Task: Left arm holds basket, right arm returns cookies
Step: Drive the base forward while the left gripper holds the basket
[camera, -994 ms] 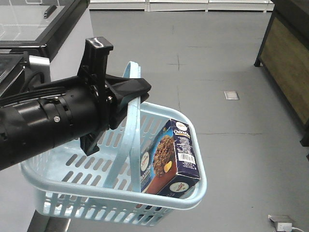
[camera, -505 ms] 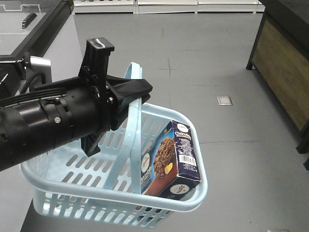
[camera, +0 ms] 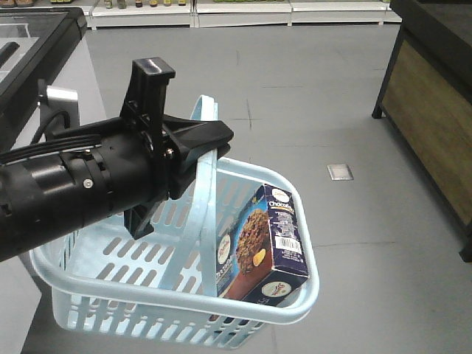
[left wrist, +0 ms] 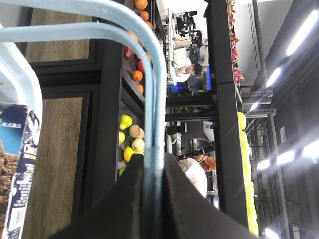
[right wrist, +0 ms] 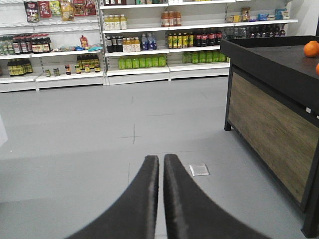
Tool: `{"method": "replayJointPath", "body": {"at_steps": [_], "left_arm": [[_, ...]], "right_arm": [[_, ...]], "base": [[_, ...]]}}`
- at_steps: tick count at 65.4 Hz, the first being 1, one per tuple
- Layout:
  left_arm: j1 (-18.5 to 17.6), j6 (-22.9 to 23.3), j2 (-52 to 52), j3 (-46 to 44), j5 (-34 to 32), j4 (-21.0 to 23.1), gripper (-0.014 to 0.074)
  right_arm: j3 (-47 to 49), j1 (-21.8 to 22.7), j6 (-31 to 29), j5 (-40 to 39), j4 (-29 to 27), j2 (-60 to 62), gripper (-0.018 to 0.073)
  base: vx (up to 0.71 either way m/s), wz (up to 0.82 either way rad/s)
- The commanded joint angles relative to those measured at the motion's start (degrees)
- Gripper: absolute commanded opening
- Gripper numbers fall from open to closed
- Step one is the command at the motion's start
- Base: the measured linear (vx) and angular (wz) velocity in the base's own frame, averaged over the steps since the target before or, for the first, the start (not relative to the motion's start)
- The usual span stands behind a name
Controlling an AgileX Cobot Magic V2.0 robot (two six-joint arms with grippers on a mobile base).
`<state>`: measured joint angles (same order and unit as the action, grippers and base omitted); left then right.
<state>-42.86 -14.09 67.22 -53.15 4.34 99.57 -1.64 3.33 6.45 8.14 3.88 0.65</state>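
Observation:
My left gripper (camera: 214, 136) is shut on the arched handle (camera: 203, 199) of the light blue basket (camera: 310, 284), which hangs above the grey floor. The navy cookies box (camera: 262, 247) stands tilted against the basket's right inner wall. In the left wrist view the handle (left wrist: 158, 74) runs between the two black fingers of the left gripper (left wrist: 153, 167), and a corner of the cookies box (left wrist: 17, 164) shows at the left edge. My right gripper (right wrist: 161, 158) is shut with nothing in it, pointing over bare floor; it does not show in the front view.
A dark counter with a wood-panelled side (camera: 428, 96) stands on the right, with an orange (right wrist: 311, 48) on top. Store shelves of bottles (right wrist: 149, 45) line the far wall. A metal floor plate (camera: 340, 172) lies ahead. A grey cabinet (camera: 44, 37) is at left.
The floor plate and the counter behind have drifted downward in the front view. The basket, the box and the left arm keep their places, with the grip on the handle unchanged.

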Motion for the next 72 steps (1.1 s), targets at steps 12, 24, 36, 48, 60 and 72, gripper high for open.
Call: {"method": "replayJointPath", "body": {"at_steps": [12, 24, 36, 48, 60, 72], "left_arm": [[-0.2, 0.0, -1.3, -2.5, 1.2, 2.4, -0.0003], [-0.2, 0.0, -1.3, -2.5, 1.2, 2.4, -0.0003], [-0.2, 0.0, -1.3, -2.5, 1.2, 2.4, -0.0003], [-0.2, 0.0, -1.3, -2.5, 1.2, 2.4, -0.0003], [-0.2, 0.0, -1.3, -2.5, 1.2, 2.4, -0.0003], [-0.2, 0.0, -1.3, -2.5, 1.2, 2.4, -0.0003]], "right_arm": [[-1.0, 0.0, -0.2, -4.3, 0.6, 0.7, -0.0003], [-1.0, 0.0, -0.2, -4.3, 0.6, 0.7, -0.0003], [-1.0, 0.0, -0.2, -4.3, 0.6, 0.7, -0.0003], [-1.0, 0.0, -0.2, -4.3, 0.6, 0.7, -0.0003], [-1.0, 0.0, -0.2, -4.3, 0.6, 0.7, -0.0003], [-1.0, 0.0, -0.2, -4.3, 0.6, 0.6, -0.0003]], "base": [[0.43, -0.03], [0.46, 0.01], [0.48, 0.03], [0.5, 0.06], [0.52, 0.06], [0.54, 0.05]]}}
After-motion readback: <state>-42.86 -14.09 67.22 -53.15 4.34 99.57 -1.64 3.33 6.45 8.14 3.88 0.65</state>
